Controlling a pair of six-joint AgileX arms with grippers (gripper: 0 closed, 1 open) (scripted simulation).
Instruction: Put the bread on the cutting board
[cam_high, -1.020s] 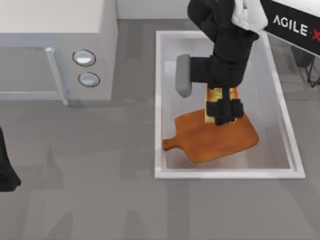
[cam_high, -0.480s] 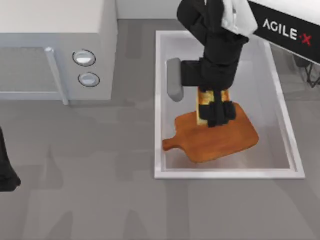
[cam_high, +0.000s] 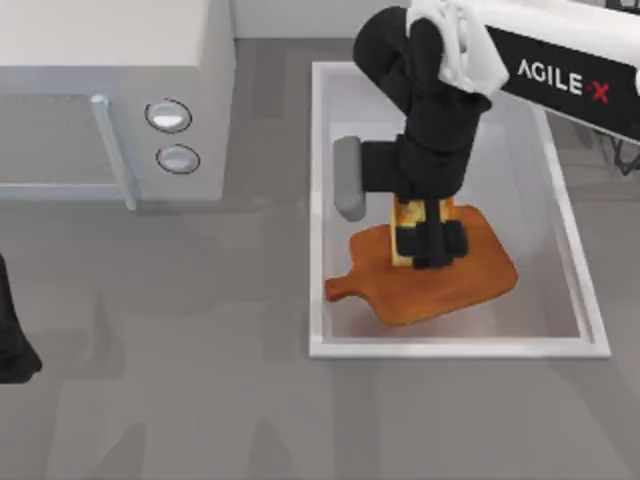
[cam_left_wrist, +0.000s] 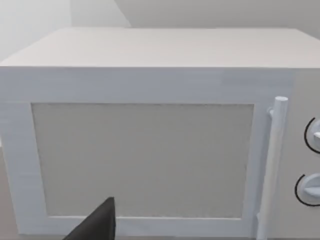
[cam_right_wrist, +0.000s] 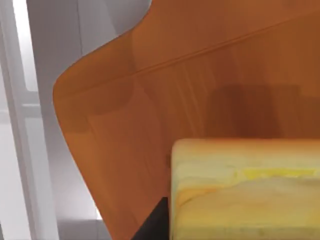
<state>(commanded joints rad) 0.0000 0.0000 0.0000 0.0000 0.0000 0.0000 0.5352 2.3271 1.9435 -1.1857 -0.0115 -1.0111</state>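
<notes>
Item: my right gripper (cam_high: 432, 243), closed on the bread (cam_high: 405, 222), is holding it over the cutting board (cam_high: 470, 280); release pending; left arm parked near-left of the desk

Even, bright, diffuse light throughout, soft faint shadows lay on the grey table (cam_high: 200, 380), a dim shadow patch fell on the cutting board (cam_right_wrist: 240, 107) just ahead of the right gripper (cam_high: 437, 240), no glare, mild softness overall.
</notes>
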